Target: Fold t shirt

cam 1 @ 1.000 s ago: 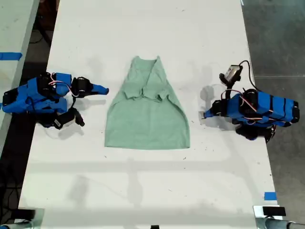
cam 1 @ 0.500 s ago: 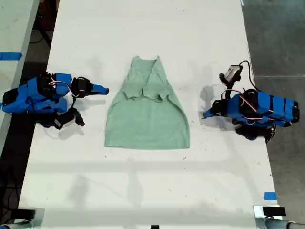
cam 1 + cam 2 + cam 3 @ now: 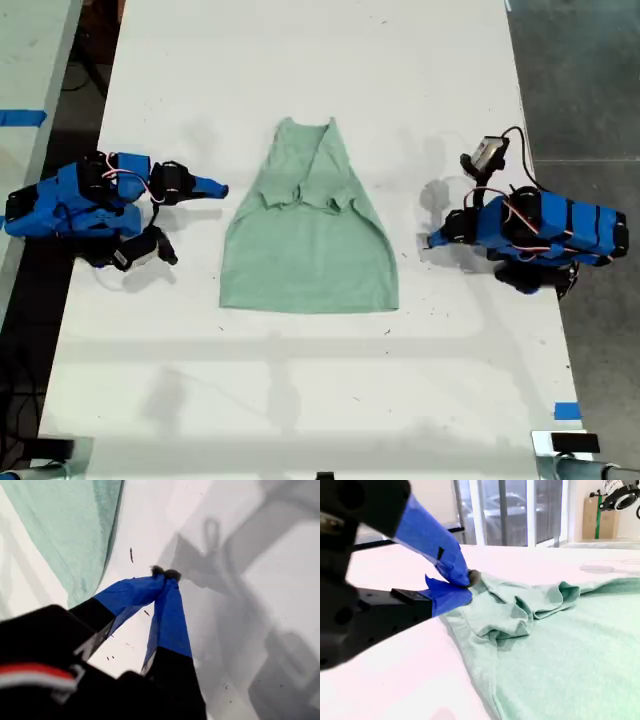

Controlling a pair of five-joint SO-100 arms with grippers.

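On the white table [image 3: 300, 400], the t shirt [image 3: 308, 250] lies between my arms, sleeves tucked in, bottom half not folded up yet. My first gripper [image 3: 165, 575] and my second gripper [image 3: 462, 587] rest beside it, jaws together, empty.

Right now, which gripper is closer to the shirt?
My second gripper, at the exterior view's left, beside the bunched fold of the shirt. My first gripper has a wider strip of bare table before the shirt.
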